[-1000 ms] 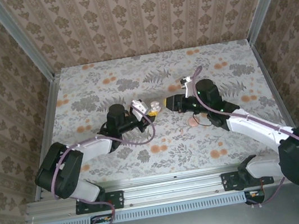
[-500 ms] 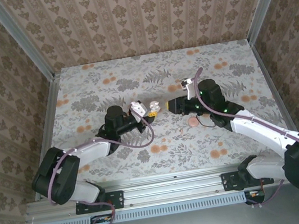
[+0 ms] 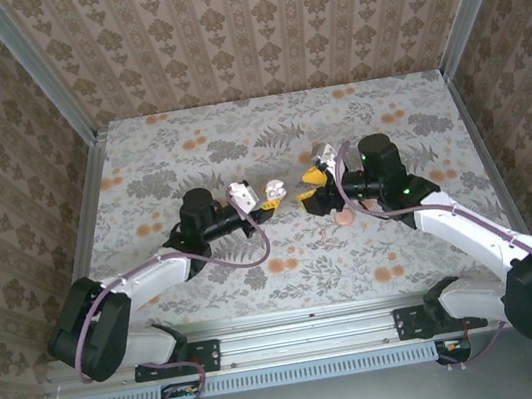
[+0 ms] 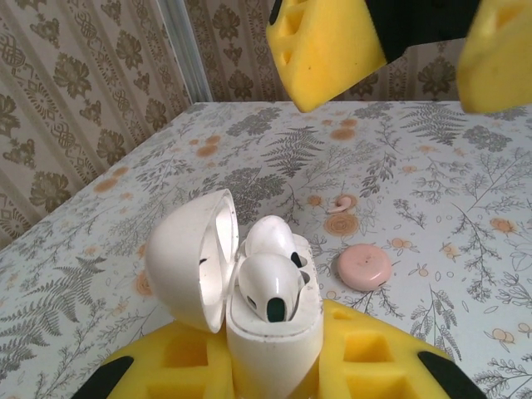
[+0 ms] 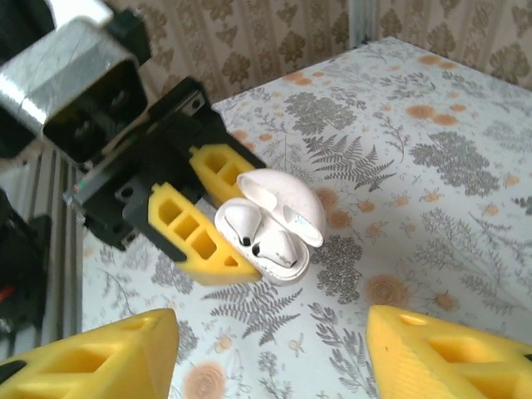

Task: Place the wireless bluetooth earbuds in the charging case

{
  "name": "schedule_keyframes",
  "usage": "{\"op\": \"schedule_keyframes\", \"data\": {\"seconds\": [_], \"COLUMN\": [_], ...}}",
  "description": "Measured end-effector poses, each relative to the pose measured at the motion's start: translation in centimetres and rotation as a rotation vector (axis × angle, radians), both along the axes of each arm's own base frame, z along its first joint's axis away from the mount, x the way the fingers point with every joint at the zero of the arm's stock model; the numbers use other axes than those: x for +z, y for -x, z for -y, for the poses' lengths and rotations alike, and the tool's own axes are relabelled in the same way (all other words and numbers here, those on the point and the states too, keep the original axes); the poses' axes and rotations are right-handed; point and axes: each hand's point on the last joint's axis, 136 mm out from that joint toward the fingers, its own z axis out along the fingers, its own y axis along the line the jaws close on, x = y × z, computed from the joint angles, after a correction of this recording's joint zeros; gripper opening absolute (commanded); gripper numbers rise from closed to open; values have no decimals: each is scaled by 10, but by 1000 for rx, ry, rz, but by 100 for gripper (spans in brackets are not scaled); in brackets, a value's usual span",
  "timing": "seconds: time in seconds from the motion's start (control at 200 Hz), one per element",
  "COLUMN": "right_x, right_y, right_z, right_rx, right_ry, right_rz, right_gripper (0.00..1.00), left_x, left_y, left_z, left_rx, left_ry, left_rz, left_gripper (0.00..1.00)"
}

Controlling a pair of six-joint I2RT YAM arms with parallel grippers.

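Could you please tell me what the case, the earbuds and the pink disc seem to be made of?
The case looks like glossy hard white plastic, given its smooth sheen. The earbuds show the same shiny finish. The pink disc is matte, perhaps silicone or soft plastic; I cannot tell which.

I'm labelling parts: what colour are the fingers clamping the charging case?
Yellow, clearest in the right wrist view: left gripper on the white charging case.
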Motion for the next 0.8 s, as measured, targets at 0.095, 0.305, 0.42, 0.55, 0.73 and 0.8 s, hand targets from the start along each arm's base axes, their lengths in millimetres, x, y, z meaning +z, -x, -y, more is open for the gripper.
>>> {"op": "schedule_keyframes", "data": {"seconds": [0.095,0.305,0.42,0.55,0.73,0.8], "right_x": [-1,4,3,2,-1,-5], "right_y": [8,14,11,9,9,8], "right_z": [0,-5,-9,-17,-27,-29], "right_rx": [84,214,253,296,331,333], "right_ry": [61,143,181,215,249,261], "right_rz": [82,235,271,301,336,338], "right_gripper": [62,52,44,40,37,36], "left_x": [0,-5,-2,0,2,4], "left_y": [1,3,4,6,10,12], "left_z": [0,-1,-2,-3,-5,-5], "left_rx": [-4,-13,-15,-18,-24,-29], "left_ry": [-6,-32,-33,-40,-51,-51], "left_rz": [7,13,30,45,57,67], "left_gripper": [7,7,7,7,7,7]}}
